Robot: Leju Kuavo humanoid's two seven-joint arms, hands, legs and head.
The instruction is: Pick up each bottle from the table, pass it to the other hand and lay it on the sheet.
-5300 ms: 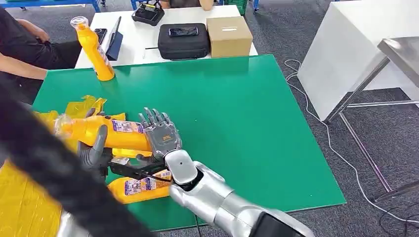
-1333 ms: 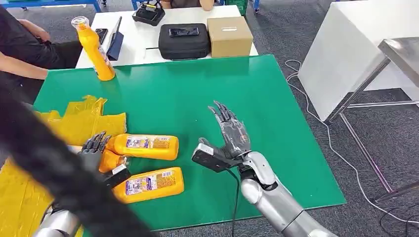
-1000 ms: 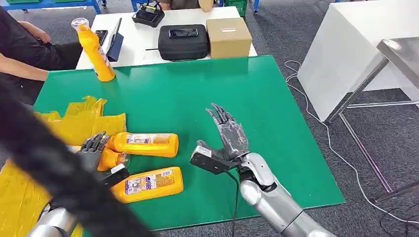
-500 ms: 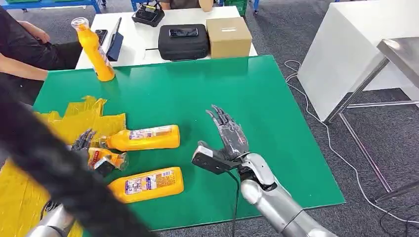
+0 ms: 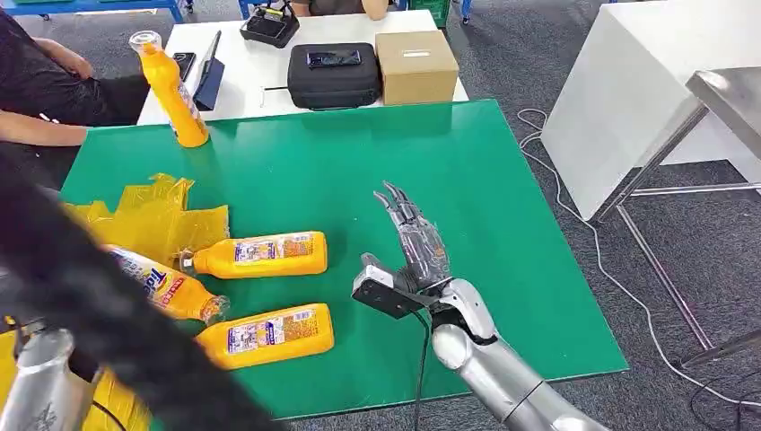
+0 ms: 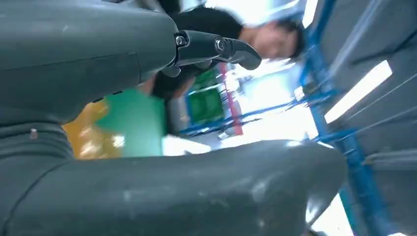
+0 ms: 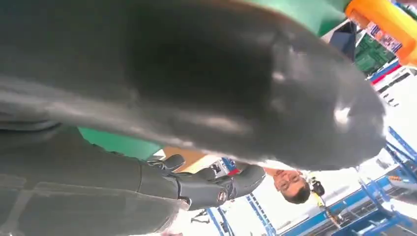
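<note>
Now, right hand (image 5: 415, 256): lower centre of the frame over the green table (image 5: 467, 197), fingers spread and straight, nothing in it.
Left hand (image 6: 147, 123): fingers look apart in the wrist view; hold cannot be told.
Bottles: one (image 5: 253, 255) lying left of centre, one (image 5: 266, 334) below it, one (image 5: 166, 285) tilted at left over the yellow sheet (image 5: 148, 220).
Upright bottle (image 5: 170, 88): upper left.
</note>
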